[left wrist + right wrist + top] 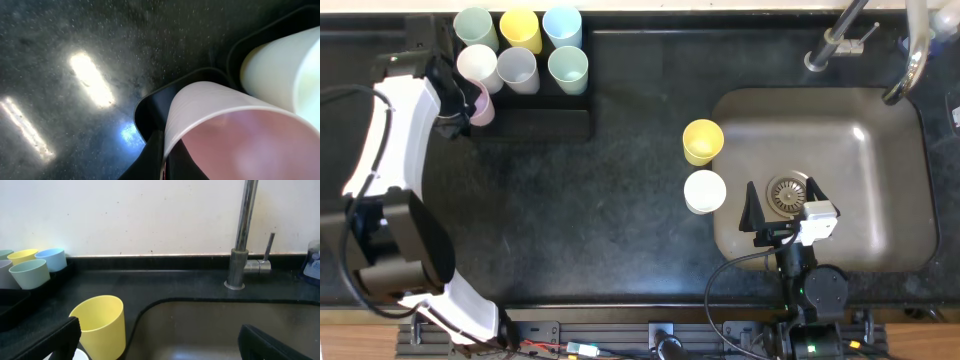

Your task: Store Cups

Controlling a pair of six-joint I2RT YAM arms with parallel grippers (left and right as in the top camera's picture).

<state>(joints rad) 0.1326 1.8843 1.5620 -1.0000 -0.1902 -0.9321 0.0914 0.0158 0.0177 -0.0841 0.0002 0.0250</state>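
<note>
Closest to me, my right tool [783, 200] hangs over the sink [880, 130] near the drain, its fingers spread wide with nothing between them. Just beside the sink's left rim, on the dark worktop [640, 250], a loose white cup [705, 191] stands upright with a loose yellow cup [702, 141] just behind it, mouths up, close together. Farther off on the left, my left tool [169, 162] is clamped on the wall of the pink cup [235, 135], one finger outside and one inside the rim. The cup's base sits at the rack [150, 107] compartment nearest the left arm; I cannot tell whether it is seated. The rack's white cup [275, 70] fills the next compartment, and five more cups stand beyond. The faucet [242, 235] rises at the back wall.
</note>
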